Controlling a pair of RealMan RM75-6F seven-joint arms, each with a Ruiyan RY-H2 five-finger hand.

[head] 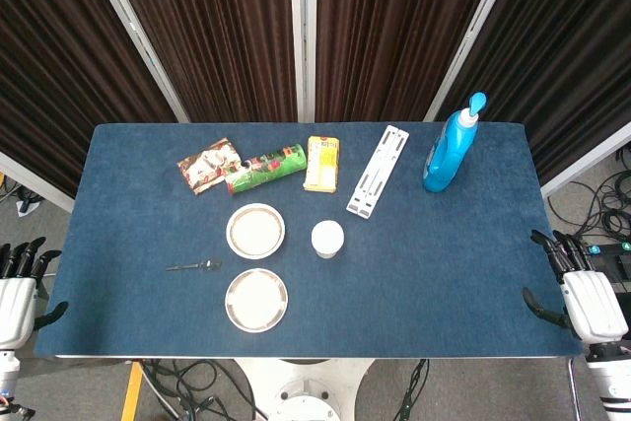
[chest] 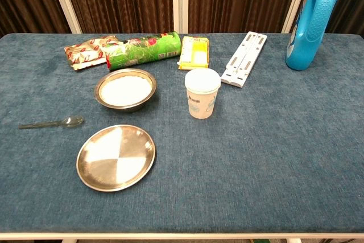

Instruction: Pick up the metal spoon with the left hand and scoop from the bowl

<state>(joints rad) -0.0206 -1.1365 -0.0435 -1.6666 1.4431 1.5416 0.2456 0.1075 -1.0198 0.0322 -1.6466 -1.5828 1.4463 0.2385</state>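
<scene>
The metal spoon (head: 195,265) (chest: 52,123) lies flat on the blue cloth, left of the two dishes, its scoop end pointing right. The metal bowl (head: 255,231) (chest: 125,90) with white contents sits just beyond it. My left hand (head: 18,293) hangs off the table's left edge, fingers apart and holding nothing, well left of the spoon. My right hand (head: 584,295) hovers at the table's right edge, also with fingers spread and nothing in it. Neither hand shows in the chest view.
A flat metal plate (head: 256,300) (chest: 116,156) lies nearer than the bowl. A white paper cup (head: 327,239) (chest: 202,93) stands right of the bowl. At the back are a snack bag (head: 208,165), green tube (head: 266,169), yellow box (head: 321,163), white rack (head: 378,172) and blue bottle (head: 451,149).
</scene>
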